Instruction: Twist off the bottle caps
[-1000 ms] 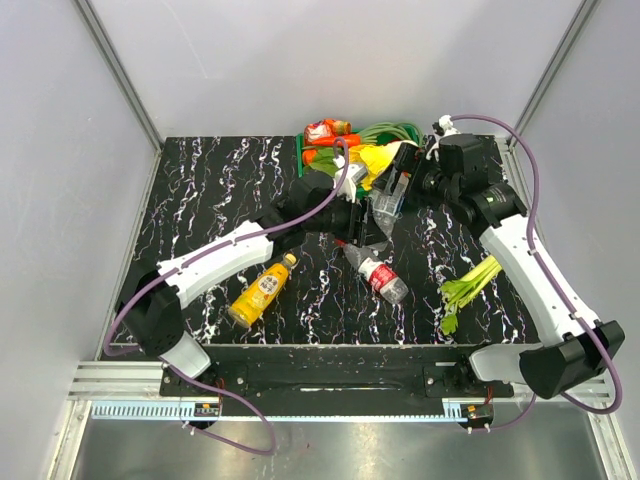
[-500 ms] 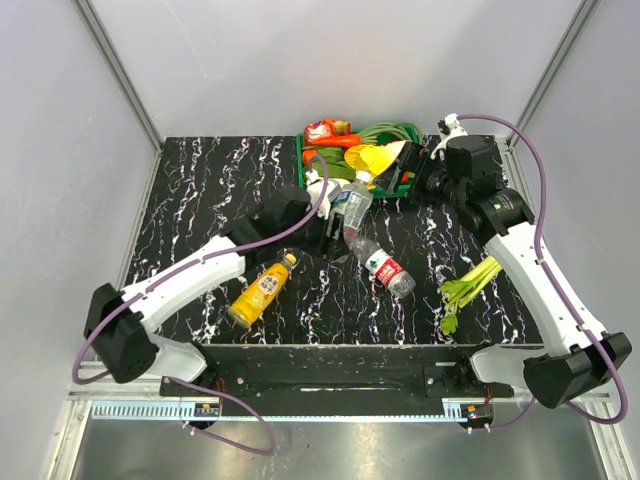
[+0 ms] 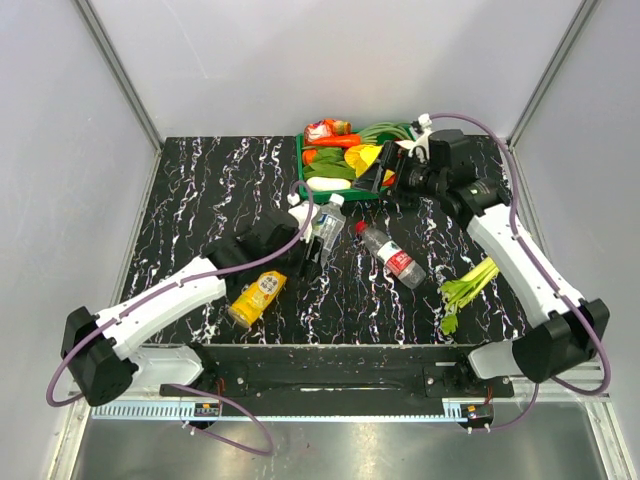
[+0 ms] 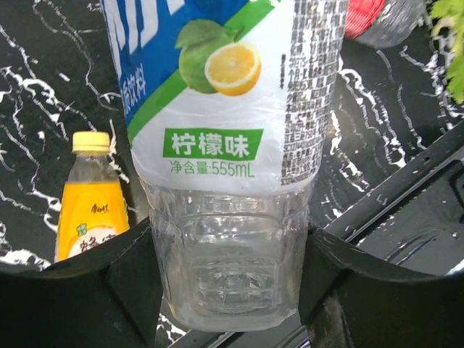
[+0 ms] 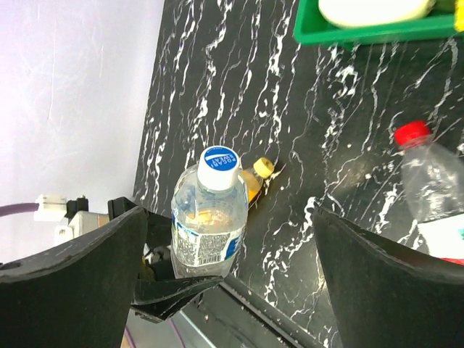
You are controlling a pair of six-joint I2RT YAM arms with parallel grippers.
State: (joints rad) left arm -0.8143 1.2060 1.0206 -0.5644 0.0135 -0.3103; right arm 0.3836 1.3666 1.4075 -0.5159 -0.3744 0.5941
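**Water bottle pulled back from the tray, cap still on**

Drawn away from the green tray (image 3: pixel 302 160), the left arm now holds the water bottle (image 3: pixel 325 225) out over the desk (image 3: pixel 200 180), on the near-left side of that tray. Meanwhile the right arm has swung in over the tray's near-right corner. The left claw (image 4: pixel 228 264) is clamped on the bottle's clear base, one finger on each side, below the lemon label. The blue cap (image 5: pixel 219 163) is still screwed on and points roughly back toward the tray. The right claw (image 3: pixel 385 180) is spread wide and holds nothing, well apart from the cap.

The other two bottles lie on the desk, both still capped. The red-capped bottle (image 3: pixel 393 253) is just near of the tray, and the orange juice bottle (image 3: pixel 258 293) with its yellow cap (image 5: pixel 262 168) lies farther from the tray, on its near-left side.

The main risk appears to be the low grip. With thin plastic pinched only at the base, a twist at the far end could spin the bottle in the left claw or buckle its wall instead of loosening the cap. The cap is also small, so a slightly off approach could let the right claw close on the neck or knock the bottle askew.
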